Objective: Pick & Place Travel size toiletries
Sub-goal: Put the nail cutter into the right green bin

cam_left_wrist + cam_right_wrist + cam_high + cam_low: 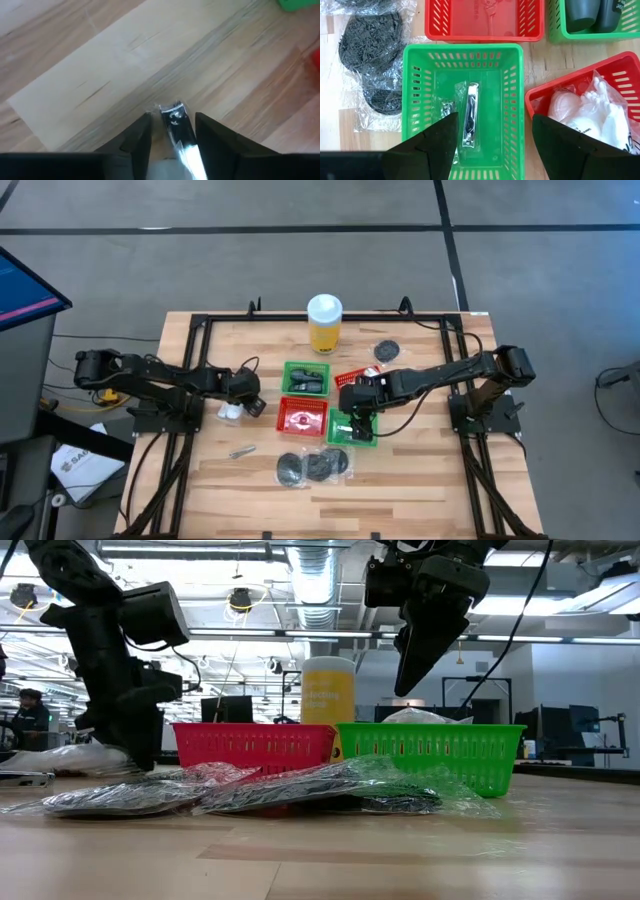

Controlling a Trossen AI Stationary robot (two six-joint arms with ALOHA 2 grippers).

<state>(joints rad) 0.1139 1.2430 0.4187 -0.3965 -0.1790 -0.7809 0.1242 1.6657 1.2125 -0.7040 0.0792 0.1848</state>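
Wooden table (420, 480), seen from above w/ both arms reaching toward centre.

Left gripper (240, 402): low at table level, left of the red basket (303, 418). Wrist view shows its fingers (137, 137) parted either side of a slim silvery piece in clear wrap (177, 131); whether the pads actually press on it cannot be told. High view shows a white-and-clear packet (230, 411) under the same gripper.

Right gripper (362, 418): hangs above the near green basket (368, 440), clear of its rim in the low view; jaws spread wide, nothing between them. Inside that basket lies a silvery nail clipper in wrap (470, 116), roughly centred on the floor.

Other toiletries: black round discs in crinkly film (313, 466) on the table, near side of the baskets; one loose silvery piece (241, 451) further left; one black disc (386, 351) at far right of the bottle; white packets (592, 115) in a tilted red basket (625, 65) beside the right arm.

Far green basket (306, 377) holds dark items. Yellow bottle w/ white cap (324, 323) stands upright at far centre.
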